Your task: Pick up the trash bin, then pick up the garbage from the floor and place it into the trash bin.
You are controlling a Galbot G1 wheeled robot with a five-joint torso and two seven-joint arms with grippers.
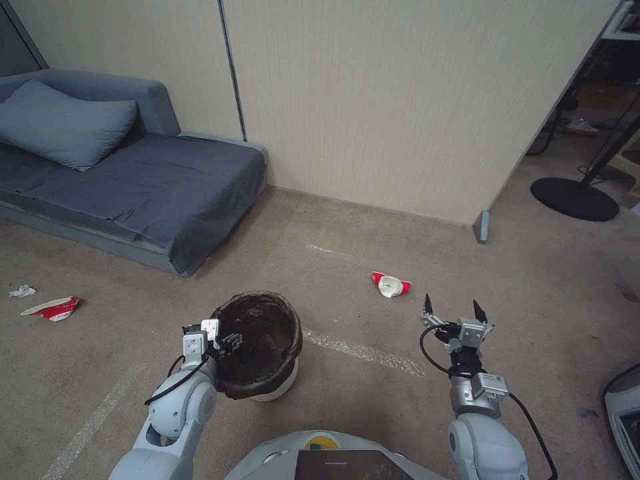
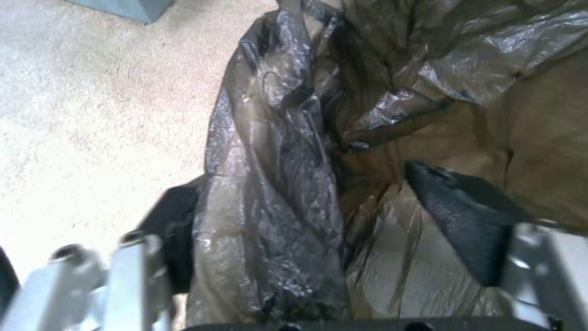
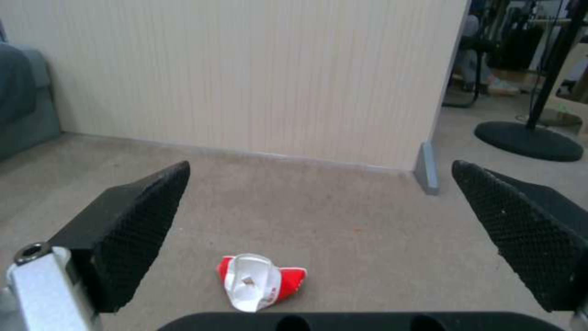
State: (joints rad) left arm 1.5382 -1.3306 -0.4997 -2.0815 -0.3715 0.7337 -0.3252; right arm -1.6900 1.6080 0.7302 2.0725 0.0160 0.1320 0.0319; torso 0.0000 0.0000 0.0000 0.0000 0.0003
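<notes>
Up close, left end effector [image 2: 306, 220] straddles the trash bin [image 1: 257, 343] rim; right end effector [image 3: 319, 230] gapes over a red-white packet [image 3: 260, 281].

One of my left gripper [image 1: 230, 341] tips hidden by bin [image 1: 263, 383] liner, grip unclear. White scrap [image 1: 22, 291] mid-left too small to identify. Sofa [image 1: 133, 187] cut by left edge. Bin base partly hidden.

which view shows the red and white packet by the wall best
The right wrist view: the packet lies close on the floor between the open right gripper fingers. The head view shows it smaller, farther off. The left wrist view looks into the bin.
</notes>
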